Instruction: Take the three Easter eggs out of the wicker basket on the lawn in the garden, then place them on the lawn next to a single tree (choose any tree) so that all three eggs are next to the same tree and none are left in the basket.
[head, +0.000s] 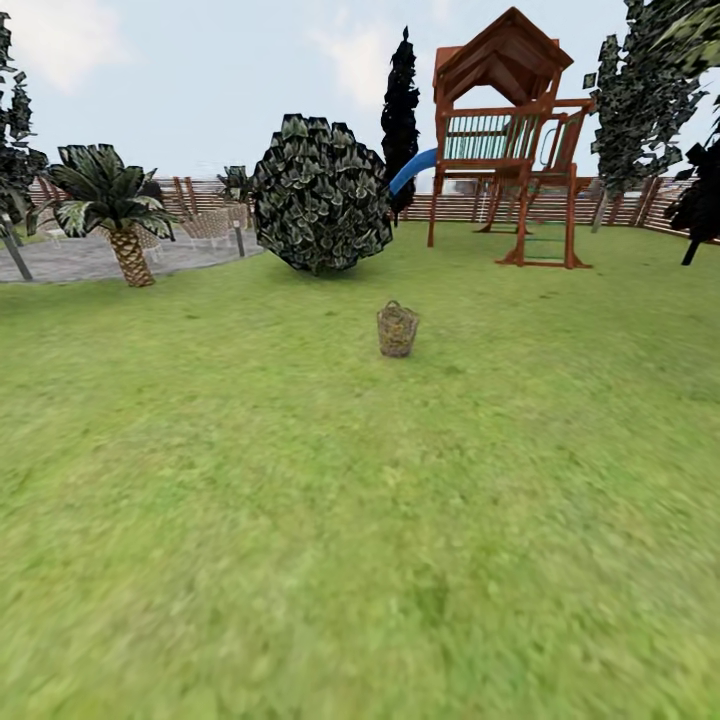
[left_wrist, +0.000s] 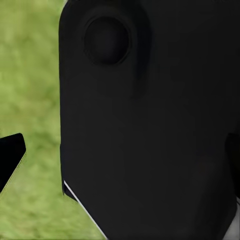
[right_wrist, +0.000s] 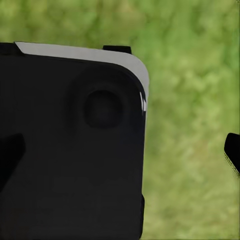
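1. One wicker basket (head: 397, 330) stands upright on the lawn (head: 300, 520) in the head view, mouth to the sky, a small loop handle rising from its rim; it lies well ahead of the robot, and neither hand is near it.
2. Inside the open weave something yellowish shows, too small to count as eggs.
3. Behind the basket sits one round dark-leaved shrub (head: 320, 192). To the right of that stands one wooden play tower (head: 510, 140) with a blue slide (head: 412, 170).
4. One short palm (head: 112, 205) grows far left by grey paving (head: 90, 255). A slatted fence (head: 450, 207) closes the back of the garden.
5. One tall leafy tree (head: 640, 90) with a pale trunk rises at the far right, by the fence.
6. Both wrist views look down at blurred grass past a large black body; dark finger tips (left_wrist: 10, 157) (right_wrist: 233, 152) poke in at the edges, and whether either hand is apart or together cannot be told.
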